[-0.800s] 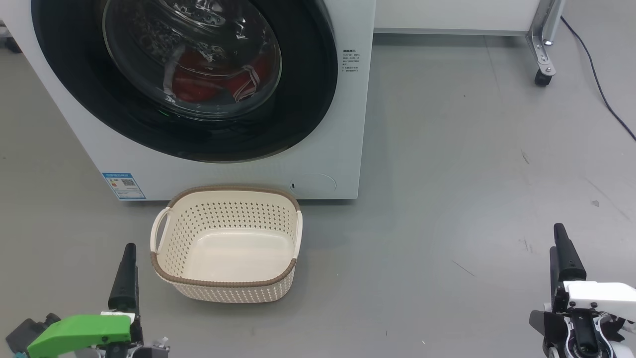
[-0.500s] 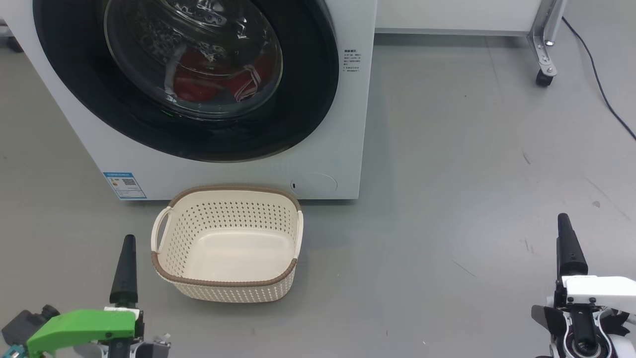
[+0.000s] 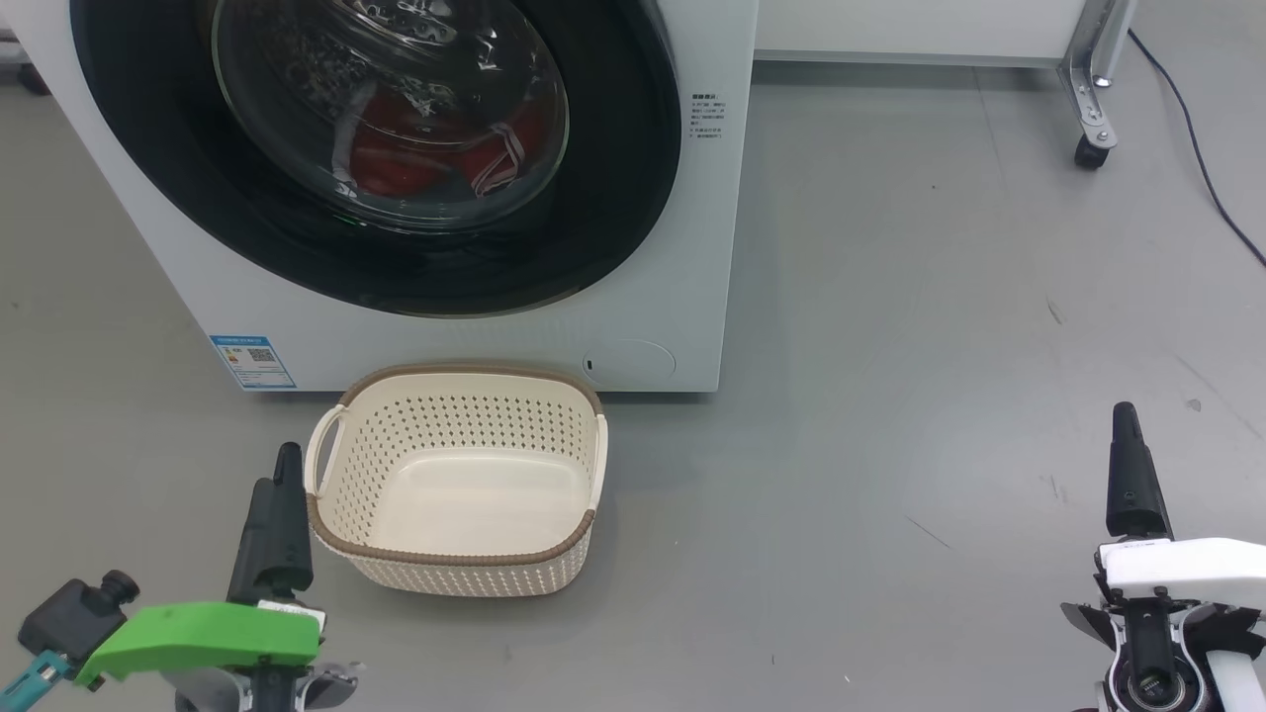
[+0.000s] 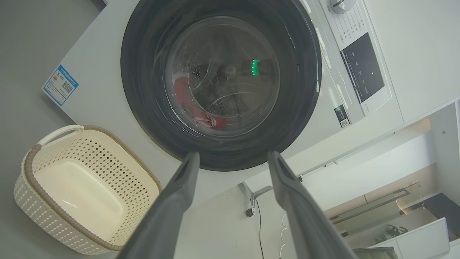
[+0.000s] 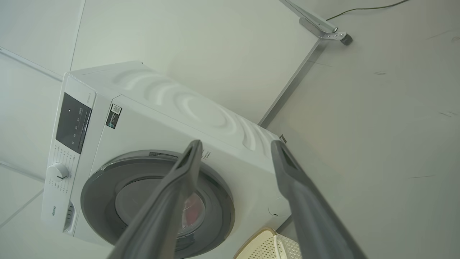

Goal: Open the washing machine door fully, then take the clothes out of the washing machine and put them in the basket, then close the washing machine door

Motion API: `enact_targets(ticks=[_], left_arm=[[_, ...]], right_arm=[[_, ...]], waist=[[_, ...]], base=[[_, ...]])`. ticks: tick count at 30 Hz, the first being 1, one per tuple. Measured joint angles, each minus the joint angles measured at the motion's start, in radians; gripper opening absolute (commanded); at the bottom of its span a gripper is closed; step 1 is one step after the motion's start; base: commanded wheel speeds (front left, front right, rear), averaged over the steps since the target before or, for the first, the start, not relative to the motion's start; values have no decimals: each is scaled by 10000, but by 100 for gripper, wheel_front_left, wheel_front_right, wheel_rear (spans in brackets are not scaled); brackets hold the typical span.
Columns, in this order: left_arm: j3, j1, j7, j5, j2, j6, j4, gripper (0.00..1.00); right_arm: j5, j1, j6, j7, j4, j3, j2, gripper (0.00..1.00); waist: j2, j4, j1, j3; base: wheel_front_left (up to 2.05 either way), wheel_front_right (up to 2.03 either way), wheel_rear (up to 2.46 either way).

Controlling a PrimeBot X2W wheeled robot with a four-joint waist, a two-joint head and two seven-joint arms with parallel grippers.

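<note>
The washing machine stands at the upper left, and its washing machine door lies shut against the front. Behind the glass lie the red clothes. In front of it, on the floor, sits the cream basket with nothing in it. My left gripper hovers just left of the basket's left handle. The left wrist view has this gripper open, pointing at the door and clothes. My right gripper is far right over bare floor; it too is open, aimed at the machine.
Grey floor spreads to the right of the machine. A wheeled metal frame leg and a black cable are at the far right back. The machine's control panel and dial sit above the door.
Both grippers have moved forward toward the machine. The left one has also come right, close to the basket's left handle. The head view has shifted slightly.
</note>
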Motion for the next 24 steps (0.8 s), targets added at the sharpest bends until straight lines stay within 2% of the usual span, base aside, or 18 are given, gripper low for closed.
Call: enact_targets(ticks=[15, 24], left_arm=[[-656, -3, -477, 3753, 209, -4, -65, 100], [-901, -12, -794, 5682, 203, 2, -42, 100]], right_arm=[[-2997, 69, -6, -491, -127, 374, -293, 100], [-4412, 70, -198, -823, -201, 594, -291, 100]], waist=[[0, 82, 0, 130], [0, 132, 0, 260]], base=[[0, 0, 0], [0, 0, 0]])
